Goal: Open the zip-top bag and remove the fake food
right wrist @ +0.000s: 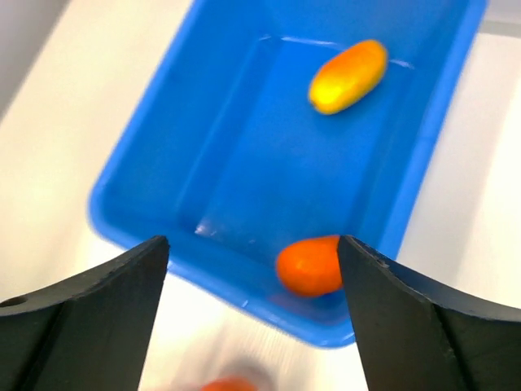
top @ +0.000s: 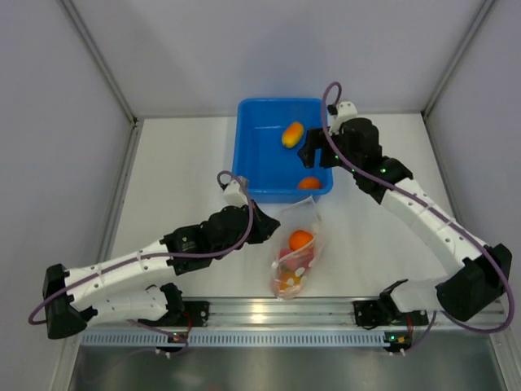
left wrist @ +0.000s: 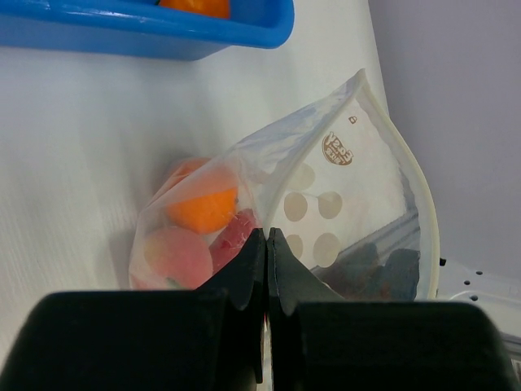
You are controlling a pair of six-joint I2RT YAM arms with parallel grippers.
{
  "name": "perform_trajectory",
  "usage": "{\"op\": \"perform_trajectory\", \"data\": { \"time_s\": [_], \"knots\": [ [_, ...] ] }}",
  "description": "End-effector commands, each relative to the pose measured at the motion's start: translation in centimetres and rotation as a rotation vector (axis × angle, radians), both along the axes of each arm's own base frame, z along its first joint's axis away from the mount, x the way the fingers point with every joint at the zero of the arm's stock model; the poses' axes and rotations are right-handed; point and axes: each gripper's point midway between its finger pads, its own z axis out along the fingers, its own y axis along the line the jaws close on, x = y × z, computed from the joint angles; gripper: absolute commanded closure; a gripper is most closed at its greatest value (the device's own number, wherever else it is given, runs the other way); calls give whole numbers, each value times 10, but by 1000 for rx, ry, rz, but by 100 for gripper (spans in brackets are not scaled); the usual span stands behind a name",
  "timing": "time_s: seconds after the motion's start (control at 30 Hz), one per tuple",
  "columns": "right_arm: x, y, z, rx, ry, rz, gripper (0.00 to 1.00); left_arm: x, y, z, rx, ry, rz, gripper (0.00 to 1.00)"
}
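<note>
**Left gripper [left wrist: 267,244] pinches bag [top: 297,252] as right gripper [top: 313,155] hangs open over tub [top: 241,147]**

Fingers pressed together, the left gripper appears to nip the side film of the bag. The bag lies on the table just in front of the tub's near right corner. Its long axis runs from the tub back toward the arm bases. The white-banded rim, most likely the mouth, sits at the tub end and faces the right arm's side. Whether the zip is parted cannot be told.

Inside, an orange piece [top: 301,239] of toy food lies closest to the tub, with pink and red pieces farther from it.

The right gripper hovers over the tub's right half, jaws spread wide and holding nothing. Below it lie a yellow-orange piece [top: 293,134] and an orange one [top: 309,183], the latter against the tub's near wall.

From that gripper, the bag's rim lies just beyond the tub's near wall, toward the bases. The right arm looks the freer of the two to reach in, probably along the bag's length to the nearest orange piece.
</note>
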Motion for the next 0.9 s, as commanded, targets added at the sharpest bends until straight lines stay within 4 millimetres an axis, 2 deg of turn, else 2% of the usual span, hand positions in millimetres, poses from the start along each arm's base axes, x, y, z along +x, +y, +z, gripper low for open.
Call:
{"op": "perform_trajectory", "data": {
  "time_s": [0.0,0.03,0.07,0.1,0.17,0.2,0.33,0.4,0.43,0.5,0.53,0.6,0.73,0.77,0.83,0.87],
  "knots": [
    [-41,9,43,144,11,122,19,3,-9,27,-50,-37,-11,100],
    [-47,9,46,166,22,130,26,4,-10,26,-48,-36,-11,100],
    [-57,7,43,159,45,143,27,4,-11,26,-46,-33,-12,100],
    [-67,5,51,166,34,153,28,4,-12,28,-50,-33,-11,100],
    [-86,6,48,154,72,186,36,5,-14,29,-53,-32,-8,100],
    [-97,4,55,160,60,204,38,5,-14,30,-55,-31,-6,100],
    [-139,12,46,112,103,339,50,10,-10,34,-78,-30,38,100],
    [-155,11,37,70,136,367,53,12,-5,40,-108,-29,75,100],
    [-166,17,33,62,147,393,53,13,-3,41,-116,-30,83,100],
    [-174,20,31,66,147,390,54,13,-1,43,-134,-24,98,100],
    [-183,30,23,80,161,417,55,15,1,44,-138,-26,118,100],
    [-191,35,12,101,188,413,57,14,1,43,-156,-14,138,100],
    [-204,55,5,131,198,446,59,13,5,37,-199,7,201,100],
    [-201,57,4,127,189,432,59,11,4,37,-216,8,216,100],
    [-203,66,-12,89,225,422,59,8,3,33,-223,11,228,100],
    [-197,65,-18,69,226,383,59,8,3,32,-230,15,243,100]
  ]
}}
